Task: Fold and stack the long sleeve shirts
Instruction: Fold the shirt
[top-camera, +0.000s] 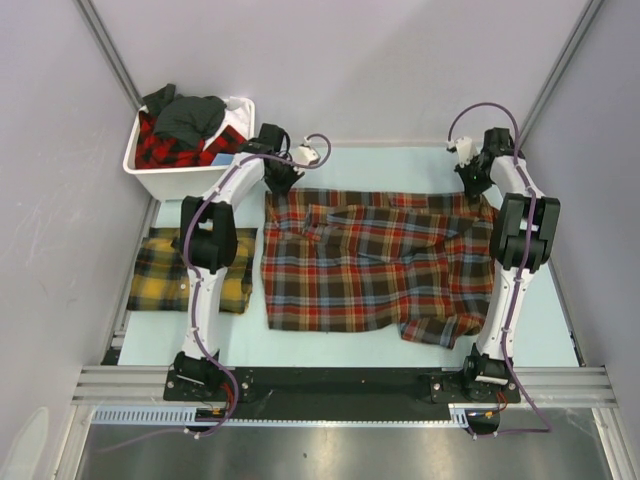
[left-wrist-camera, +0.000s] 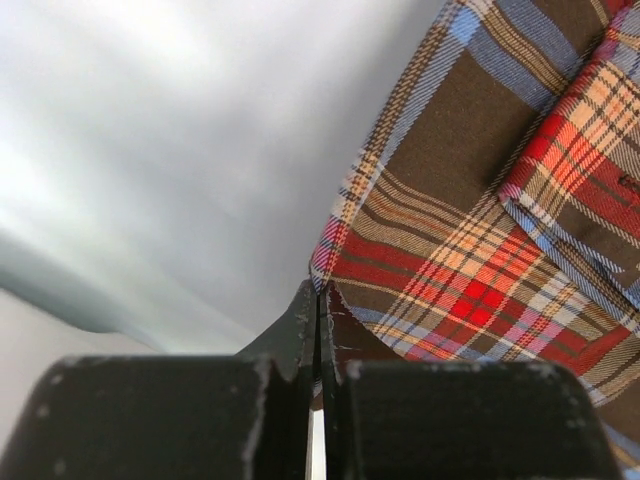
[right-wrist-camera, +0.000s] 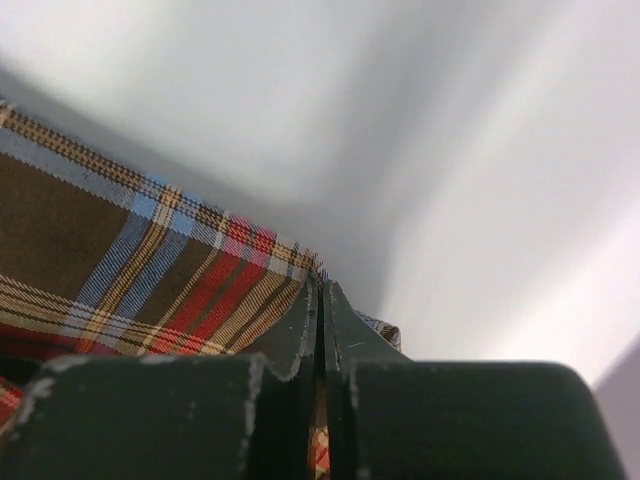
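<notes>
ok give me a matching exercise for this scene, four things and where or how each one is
1 red-brown shirt
2 yellow-green shirt
3 white bin
4 right gripper

a far left corner, clothes inside
b shut on a shirt corner
c spread out in the middle
d folded, at the left side

Pairs: 1-c, 2-d, 3-a, 4-b

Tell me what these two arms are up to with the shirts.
Both arms are working on the red-brown plaid shirt, spread out on the table. The left gripper and the right gripper are each pinched shut on one of its far corners. A yellow-and-green plaid shirt already lies folded to the left. More clothes wait in the white bin at the far left corner.
</notes>
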